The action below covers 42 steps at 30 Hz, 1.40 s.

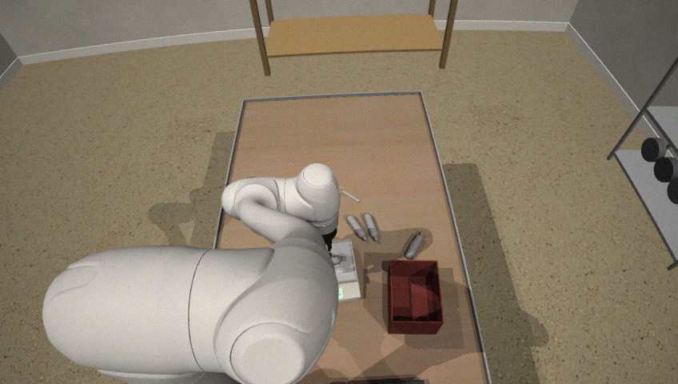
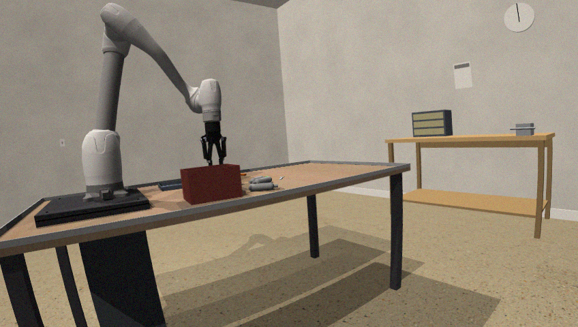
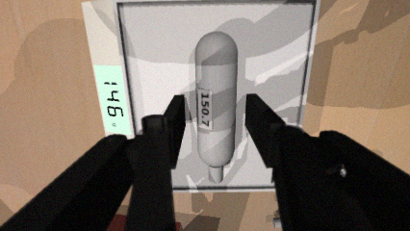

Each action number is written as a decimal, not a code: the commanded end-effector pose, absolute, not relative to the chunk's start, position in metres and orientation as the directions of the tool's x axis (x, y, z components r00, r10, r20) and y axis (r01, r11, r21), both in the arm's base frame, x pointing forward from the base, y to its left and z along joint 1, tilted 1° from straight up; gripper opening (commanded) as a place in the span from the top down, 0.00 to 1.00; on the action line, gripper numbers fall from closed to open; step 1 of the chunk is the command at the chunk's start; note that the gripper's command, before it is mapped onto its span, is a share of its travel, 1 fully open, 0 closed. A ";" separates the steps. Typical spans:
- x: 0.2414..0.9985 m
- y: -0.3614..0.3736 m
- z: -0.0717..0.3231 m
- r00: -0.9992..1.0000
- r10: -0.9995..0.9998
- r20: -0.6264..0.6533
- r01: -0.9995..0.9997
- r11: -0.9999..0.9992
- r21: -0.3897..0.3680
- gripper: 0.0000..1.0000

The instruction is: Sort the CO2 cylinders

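Note:
A grey CO2 cylinder (image 3: 216,72) (image 1: 337,259) stamped 150.7 lies flat on the white scale (image 3: 154,58) (image 1: 351,282). The scale's green display (image 3: 115,103) reads 146. My gripper (image 3: 215,110) (image 2: 213,159) is open and points straight down. Its fingers stand on either side of the cylinder's middle with gaps, not touching it. In the top view the arm hides most of the gripper. Three more cylinders (image 1: 356,227) (image 1: 371,226) (image 1: 413,245) lie on the table beyond the scale. The red scrap bin (image 1: 413,328) (image 2: 210,184) stands to the right of the scale. The tray (image 2: 169,185) shows only as a dark edge to the left of the bin.
A small white stick (image 1: 351,194) lies on the table past the cylinders. The robot's dark base plate (image 2: 88,206) sits at the table's near end. A wooden side table (image 2: 466,139) stands across the room, and a metal shelf (image 1: 652,190) stands at the right.

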<state>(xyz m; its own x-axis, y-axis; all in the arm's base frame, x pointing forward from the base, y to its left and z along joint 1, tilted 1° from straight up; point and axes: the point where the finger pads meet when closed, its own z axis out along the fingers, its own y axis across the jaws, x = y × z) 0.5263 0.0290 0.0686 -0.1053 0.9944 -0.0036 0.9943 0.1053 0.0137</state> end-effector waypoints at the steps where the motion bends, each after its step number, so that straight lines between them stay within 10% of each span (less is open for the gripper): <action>1: 0.527 0.029 0.069 -0.105 0.994 -0.003 0.994 0.105 0.015 0.60; 2: 0.527 0.029 0.069 -0.105 0.994 -0.003 0.994 0.105 0.015 0.90; 42: 0.525 0.029 0.177 -0.105 0.994 -0.003 0.994 0.105 0.015 0.90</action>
